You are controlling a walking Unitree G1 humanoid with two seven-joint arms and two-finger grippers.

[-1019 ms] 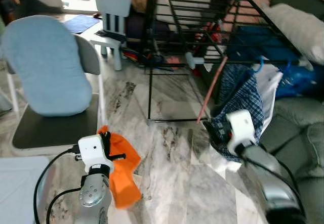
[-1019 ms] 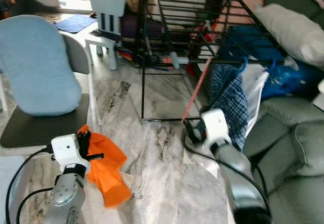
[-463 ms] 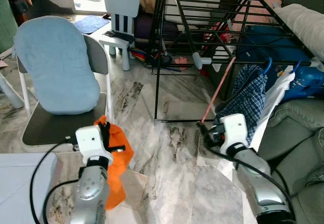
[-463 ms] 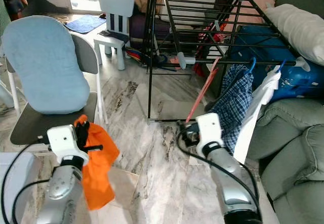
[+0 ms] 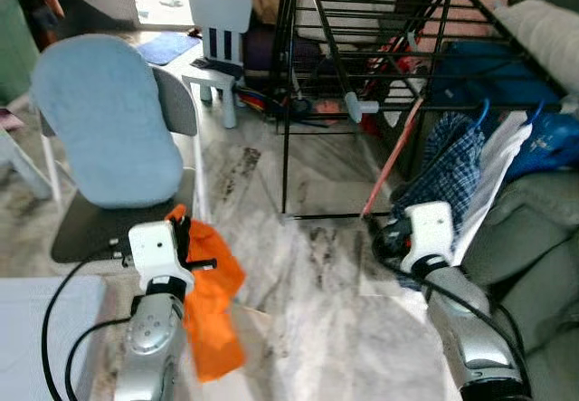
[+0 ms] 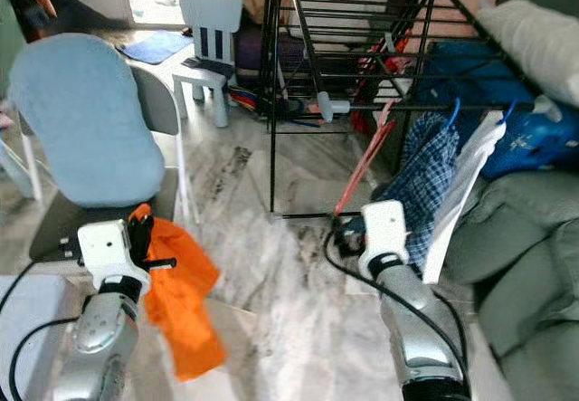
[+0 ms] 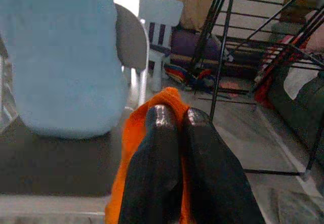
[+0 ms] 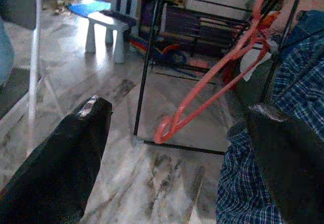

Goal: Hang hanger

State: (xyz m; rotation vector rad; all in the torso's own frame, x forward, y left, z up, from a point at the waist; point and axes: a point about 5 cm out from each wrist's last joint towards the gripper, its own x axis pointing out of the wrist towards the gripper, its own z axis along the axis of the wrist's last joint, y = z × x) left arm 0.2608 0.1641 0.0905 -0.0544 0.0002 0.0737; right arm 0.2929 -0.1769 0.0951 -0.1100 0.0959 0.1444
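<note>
Beside drying rack: pink hanger already hung; right gripper fingers spread, empty. Left gripper pinches orange cloth, unhung.

Head stereo pair looking down-forward, wrist cameras close along each gripper, all sharing the drying rack

Changes over the last second: camera shifted, orange cloth hanging lower.

Head view has swung and pulled back, so the blue-cushioned chair and black drying rack sit differently in frame; that is camera motion, not theirs. The orange cloth clamped in the left pincer now hangs longer and straighter than a second ago. Right pincer, fingers spread, has come closer to the red hanger on the rack, beside the plaid shirt.
</note>
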